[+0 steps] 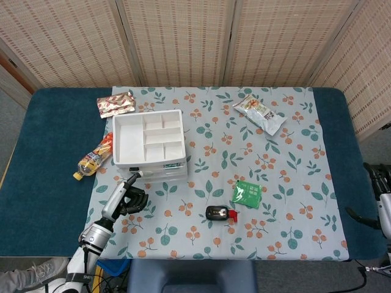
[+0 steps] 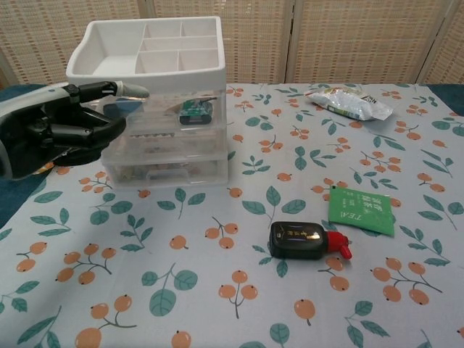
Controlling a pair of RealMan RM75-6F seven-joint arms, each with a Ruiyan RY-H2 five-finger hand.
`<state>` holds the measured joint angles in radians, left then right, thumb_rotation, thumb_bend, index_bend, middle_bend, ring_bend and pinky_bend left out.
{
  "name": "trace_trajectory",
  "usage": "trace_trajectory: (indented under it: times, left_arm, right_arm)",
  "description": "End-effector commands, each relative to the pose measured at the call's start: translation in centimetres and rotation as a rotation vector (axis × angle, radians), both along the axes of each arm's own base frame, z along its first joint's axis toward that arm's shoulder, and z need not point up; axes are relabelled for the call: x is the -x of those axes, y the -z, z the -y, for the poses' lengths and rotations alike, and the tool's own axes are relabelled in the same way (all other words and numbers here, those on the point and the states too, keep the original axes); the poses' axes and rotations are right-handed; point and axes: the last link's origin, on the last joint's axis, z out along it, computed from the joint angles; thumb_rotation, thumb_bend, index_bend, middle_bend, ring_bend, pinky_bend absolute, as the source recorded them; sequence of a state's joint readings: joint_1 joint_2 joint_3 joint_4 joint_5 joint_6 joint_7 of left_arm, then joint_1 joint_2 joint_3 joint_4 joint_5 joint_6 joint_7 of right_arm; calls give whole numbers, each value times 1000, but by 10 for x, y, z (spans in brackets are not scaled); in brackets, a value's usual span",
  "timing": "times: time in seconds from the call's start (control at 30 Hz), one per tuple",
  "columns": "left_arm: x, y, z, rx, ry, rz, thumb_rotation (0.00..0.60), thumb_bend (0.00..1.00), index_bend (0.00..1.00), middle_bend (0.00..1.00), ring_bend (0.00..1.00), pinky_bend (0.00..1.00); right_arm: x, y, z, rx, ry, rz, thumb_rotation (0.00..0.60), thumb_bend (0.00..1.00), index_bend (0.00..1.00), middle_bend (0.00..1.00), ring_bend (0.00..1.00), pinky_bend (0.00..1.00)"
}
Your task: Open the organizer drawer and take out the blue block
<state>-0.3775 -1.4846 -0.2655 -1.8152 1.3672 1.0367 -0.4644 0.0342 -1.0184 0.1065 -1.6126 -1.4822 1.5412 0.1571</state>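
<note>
We read this as a staged lab-type room: woven screens [image 1: 183, 39] wall off a table [image 1: 49, 177] with blue cover and floral cloth [image 1: 275, 177], set with odd props: snack packs [image 1: 259, 113], bottle [image 1: 95, 158], tea sachet [image 1: 247, 194].

Translucent plastic organizer [image 2: 163, 138], matt cloth tablecloth [image 2: 239, 290]

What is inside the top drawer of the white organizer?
Through the clear front of the top drawer, a small green-and-dark object is visible. The left hand partly covers the drawer's left part, but a blue object there can be seen.
</note>
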Motion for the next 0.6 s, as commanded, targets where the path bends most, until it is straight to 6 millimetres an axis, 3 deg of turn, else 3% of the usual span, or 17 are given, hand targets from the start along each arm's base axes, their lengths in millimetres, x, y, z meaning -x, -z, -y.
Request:
trace_trajectory:
  times: [0.03,0.6]
  left_arm:
    - [10,-15,3,-97,68,-180,600,490,216,858,902,1000]
    - [11,-12,-4,-211,100,-428,600,489,216,858,902,1000]
  right_arm:
    - [0,-2,0,8,-1,-3,600,129,2,127,0,62]
    - [0,-10,-2,39,-2,-1,600,128,2,127,0,58]
